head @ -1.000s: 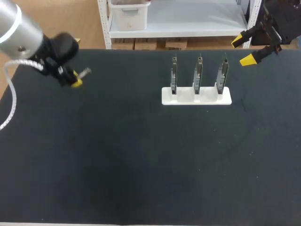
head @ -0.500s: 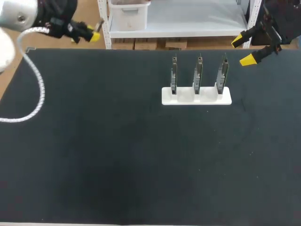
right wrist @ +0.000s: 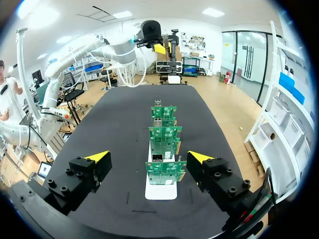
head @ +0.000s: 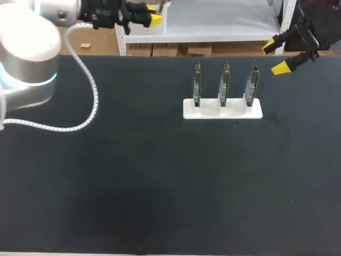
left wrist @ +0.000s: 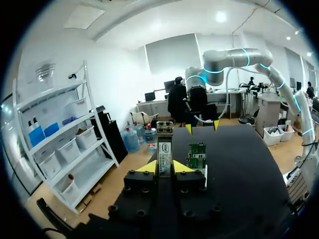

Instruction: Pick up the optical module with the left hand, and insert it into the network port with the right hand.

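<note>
My left gripper (left wrist: 164,167) is shut on the optical module (left wrist: 164,148), a slim metal stick with a label that stands out beyond the yellow tips. In the head view this gripper (head: 152,18) hangs high over the table's far left edge. A white stand (head: 222,109) holds three upright green boards (head: 225,84) with the network ports, at the far right of the table. My right gripper (head: 278,57) hovers open just right of the stand. From its own view, the right gripper (right wrist: 148,157) looks down the row of boards (right wrist: 165,172), with nothing between its fingers.
The black table mat (head: 160,176) spreads wide in front of and left of the stand. My left arm's white cable (head: 88,96) loops over the far left of the table.
My left arm has risen from the left of the table and swung to the far edge and rightward, the module still in its gripper. The right arm has kept still.
</note>
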Tool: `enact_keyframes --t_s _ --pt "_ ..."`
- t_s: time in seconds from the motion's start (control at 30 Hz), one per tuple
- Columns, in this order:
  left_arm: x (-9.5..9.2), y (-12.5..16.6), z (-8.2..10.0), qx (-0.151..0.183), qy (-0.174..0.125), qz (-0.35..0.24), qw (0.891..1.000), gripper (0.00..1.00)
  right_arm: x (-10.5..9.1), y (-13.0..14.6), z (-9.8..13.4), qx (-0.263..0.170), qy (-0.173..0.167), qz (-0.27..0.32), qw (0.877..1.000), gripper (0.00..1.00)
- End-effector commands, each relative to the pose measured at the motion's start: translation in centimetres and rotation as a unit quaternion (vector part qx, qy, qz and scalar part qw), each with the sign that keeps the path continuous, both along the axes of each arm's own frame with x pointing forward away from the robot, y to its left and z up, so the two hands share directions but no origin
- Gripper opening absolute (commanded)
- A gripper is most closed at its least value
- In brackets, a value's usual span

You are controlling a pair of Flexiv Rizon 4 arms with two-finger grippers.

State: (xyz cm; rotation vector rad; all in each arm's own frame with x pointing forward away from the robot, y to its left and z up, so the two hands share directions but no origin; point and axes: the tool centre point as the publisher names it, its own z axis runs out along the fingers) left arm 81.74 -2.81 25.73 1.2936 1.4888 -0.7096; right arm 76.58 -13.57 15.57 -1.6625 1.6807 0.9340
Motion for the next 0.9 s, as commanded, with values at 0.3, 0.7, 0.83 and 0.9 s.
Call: enact_keyframes --t_s 0.3,0.7,0.83,0.9 --pt "0.3 -10.1 0.0 -0.102 -0.014 -0.116 0.988 0.0 -0.2 0.1 0.0 -0.001 -0.001 -0.002 1.0 1.0" --pt "-0.4 -16.4 -1.0 -0.122 0.003 -0.155 0.98 0.0 -0.2 0.1 0.0 -0.001 -0.001 -0.002 1.0 1.0" --pt "-0.7 -17.9 -1.4 -0.132 0.008 -0.157 0.979 0.0 -0.2 0.1 0.0 -0.001 -0.001 -0.002 1.0 1.0" --pt "-0.9 -18.7 -1.9 -0.135 0.015 -0.157 0.978 0.0 -0.2 0.1 0.0 -0.001 -0.001 -0.002 1.0 1.0"
